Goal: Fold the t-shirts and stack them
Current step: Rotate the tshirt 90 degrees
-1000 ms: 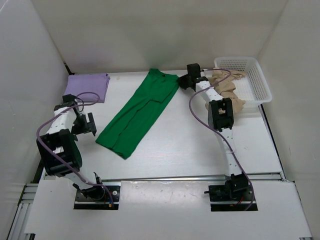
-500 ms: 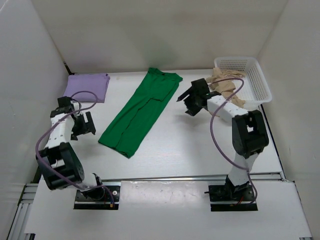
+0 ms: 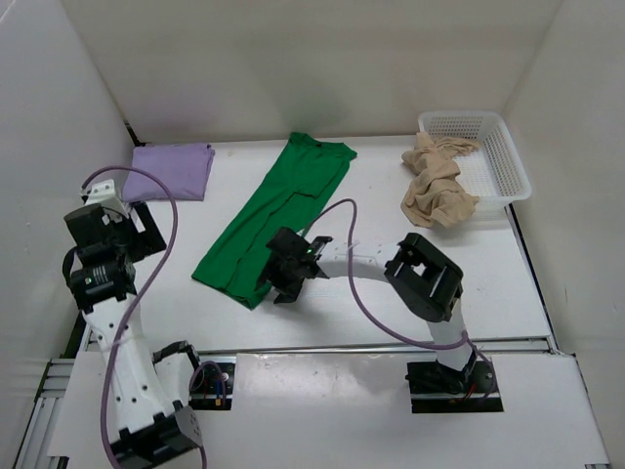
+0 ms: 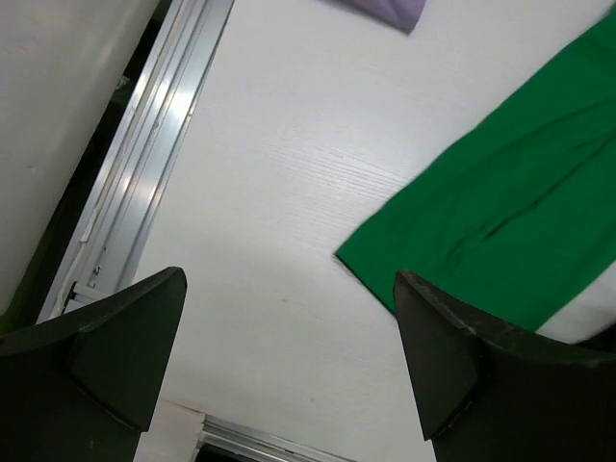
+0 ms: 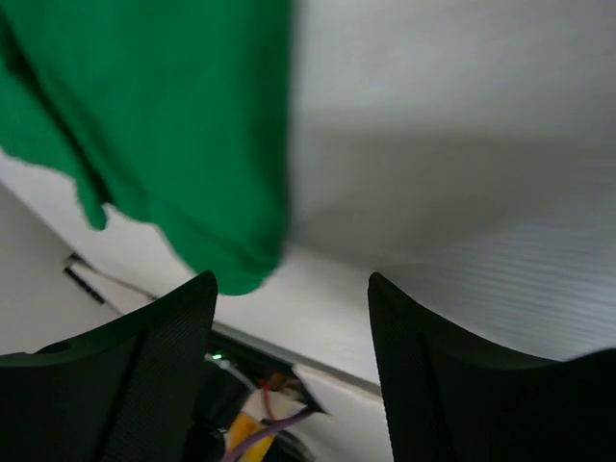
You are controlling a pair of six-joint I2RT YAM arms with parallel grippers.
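The bright green t-shirt lies as a long strip, slanting from the far middle of the table to the near left. My right gripper hovers open at its near end, empty; in the right wrist view the green hem lies just beyond the gripper. The lavender t-shirt lies folded at the far left. The beige t-shirt is crumpled, spilling from the basket. My left gripper is raised at the left, open and empty, looking down on the green corner and lavender edge.
The white mesh basket stands at the far right corner. White walls close in the table on three sides. An aluminium rail runs along the near edge, and another rail runs along the left side.
My right arm has swung from the far right beside the basket across to the near end of the green t-shirt, its jaws now apart. My left arm has risen and drawn back to the left.
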